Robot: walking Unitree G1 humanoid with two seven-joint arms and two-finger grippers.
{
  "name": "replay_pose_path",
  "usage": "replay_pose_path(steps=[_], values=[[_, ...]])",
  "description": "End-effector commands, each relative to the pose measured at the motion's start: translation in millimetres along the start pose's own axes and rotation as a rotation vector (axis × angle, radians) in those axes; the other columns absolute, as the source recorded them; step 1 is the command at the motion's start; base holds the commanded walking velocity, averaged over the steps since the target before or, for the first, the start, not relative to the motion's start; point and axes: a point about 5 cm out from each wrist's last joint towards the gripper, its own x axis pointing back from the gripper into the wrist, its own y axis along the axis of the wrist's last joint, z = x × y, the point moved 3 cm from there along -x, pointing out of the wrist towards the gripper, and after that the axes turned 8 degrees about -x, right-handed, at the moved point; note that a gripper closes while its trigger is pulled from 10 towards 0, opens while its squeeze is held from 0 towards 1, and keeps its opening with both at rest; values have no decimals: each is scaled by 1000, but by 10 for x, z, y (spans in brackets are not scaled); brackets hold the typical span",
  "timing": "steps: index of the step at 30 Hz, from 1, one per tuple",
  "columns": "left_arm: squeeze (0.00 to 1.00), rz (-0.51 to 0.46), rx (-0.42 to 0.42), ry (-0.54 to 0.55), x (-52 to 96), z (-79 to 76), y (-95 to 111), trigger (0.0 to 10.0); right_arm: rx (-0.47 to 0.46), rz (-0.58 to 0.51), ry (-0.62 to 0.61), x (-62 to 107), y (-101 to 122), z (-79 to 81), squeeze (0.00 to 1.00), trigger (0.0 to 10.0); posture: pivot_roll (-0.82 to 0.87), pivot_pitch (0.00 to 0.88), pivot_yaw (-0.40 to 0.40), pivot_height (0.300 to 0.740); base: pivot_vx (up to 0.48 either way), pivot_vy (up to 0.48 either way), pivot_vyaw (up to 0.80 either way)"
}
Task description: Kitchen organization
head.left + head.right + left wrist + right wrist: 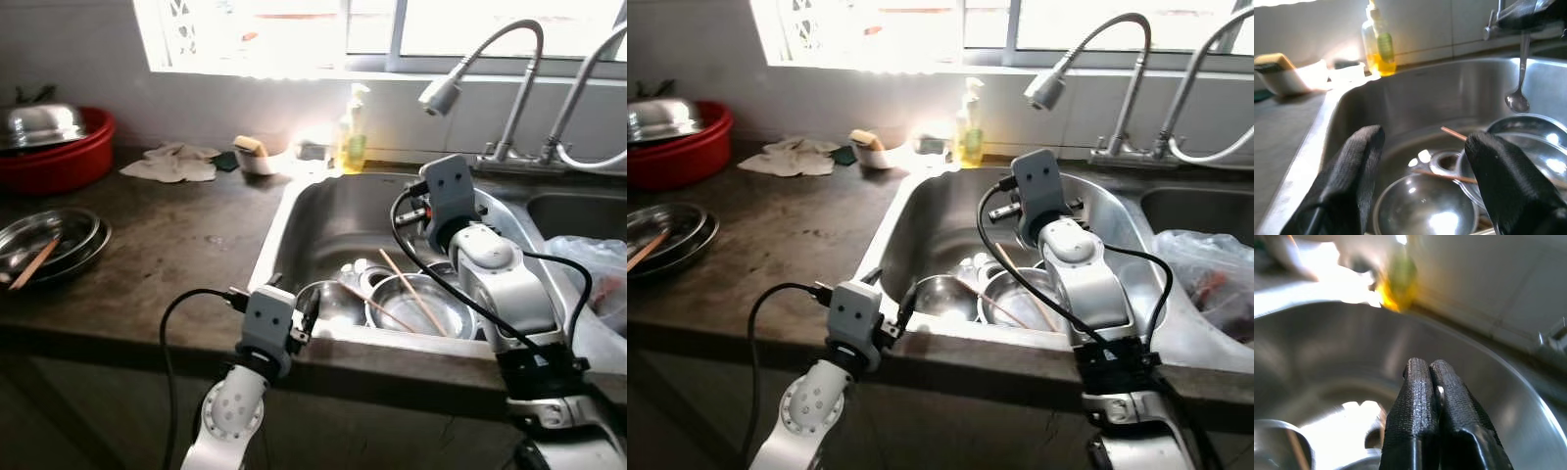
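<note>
A metal spoon (1518, 83) hangs bowl-down from the right claw (1434, 382), whose two black fingers are pressed together on its handle, a sliver of metal showing between the pads. The spoon dangles over the sink (323, 211), above the large steel bowl (421, 305) lying at about 5 o'clock in the basin with two wooden chopsticks (411, 290) across it. A smaller steel bowl (1425, 208) sits at its 9 o'clock, against the sink's near wall. The left claw (1422, 181) hovers at the sink's near rim with its fingers spread wide, gripping nothing; the small bowl lies just below and between them, the spoon farther off at about 2 o'clock. On the desk (186, 245), a yellow soap bottle (353, 132) stands at the sink's 12 o'clock, a sponge dish (257, 155) at 11 o'clock, stacked steel plates (49, 245) at 9 o'clock.
</note>
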Motion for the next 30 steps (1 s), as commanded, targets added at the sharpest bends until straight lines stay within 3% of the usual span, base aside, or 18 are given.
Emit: replay_pose_path(steps=[1, 7, 14, 15, 16, 23, 27, 28, 30], values=[[0, -6, -11, 13, 17, 55, 20, 10000, 22, 34, 57, -67, 3, 111, 0, 10000, 183, 0, -47, 740, 0, 0, 0], [0, -6, -1, -7, 45, -1, 30, 10000, 104, 141, 125, -138, -233, 192, 0, 10000, 192, 0, -53, 740, 0, 0, 0], [0, -3, -6, 0, 62, 3, 27, 10000, 107, 203, 144, -179, -400, 224, 0, 10000, 200, 0, -58, 740, 0, 0, 0], [0, -2, -6, 0, 67, 6, 24, 10000, 108, 212, 147, -188, -425, 227, 369, 10000, 201, 0, -56, 740, 0, 0, 0], [0, -1, -7, -1, 70, 6, 21, 10000, 110, 215, 143, -192, -436, 221, 1000, 10000, 201, 0, -56, 740, 0, 0, 0], [0, 0, -8, -2, 74, 0, 17, 10000, 116, 216, 132, -198, -475, 208, 1000, 10000, 200, 0, -58, 740, 0, 0, 0], [0, -1, -8, -4, 75, -2, 15, 10000, 96, 154, 103, -178, -403, 191, 1000, 10000, 199, 0, -57, 740, 0, 0, 0], [0, -1, -8, -4, 75, -2, 15, 10000, 85, 126, 100, -164, -366, 198, 0, 10000, 199, 0, -56, 740, 0, 0, 0], [0, -1, -8, -2, 74, 1, 14, 10000, 71, 74, 87, -132, -304, 203, 0, 10000, 199, 0, -56, 740, 0, 0, 0]])
